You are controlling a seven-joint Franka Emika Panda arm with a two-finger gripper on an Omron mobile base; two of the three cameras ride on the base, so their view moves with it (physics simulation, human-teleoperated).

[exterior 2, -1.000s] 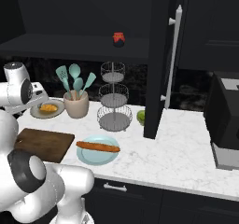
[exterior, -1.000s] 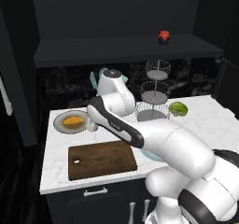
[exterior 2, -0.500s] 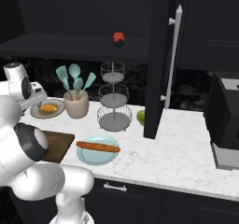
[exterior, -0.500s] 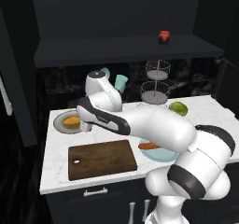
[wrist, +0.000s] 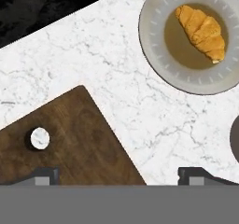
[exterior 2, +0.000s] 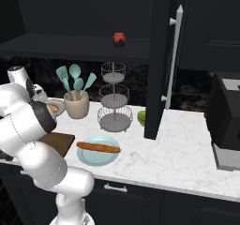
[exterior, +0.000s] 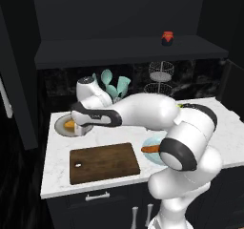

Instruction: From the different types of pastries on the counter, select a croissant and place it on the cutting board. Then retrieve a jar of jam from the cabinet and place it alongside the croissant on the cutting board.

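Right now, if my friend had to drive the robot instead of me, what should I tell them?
Pincer: open, holding nothing, hovering over the counter between the cutting board and the grey plate.
Croissant: on that grey plate, untouched.
Cutting board: bare, at the counter's front edge.
Jar of jam: up on the cabinet shelf.
Stick pastry: on the blue plate; leave it.
Done: nothing yet.
Left: grab the croissant, put it on the board, then fetch the jam and set it beside it.
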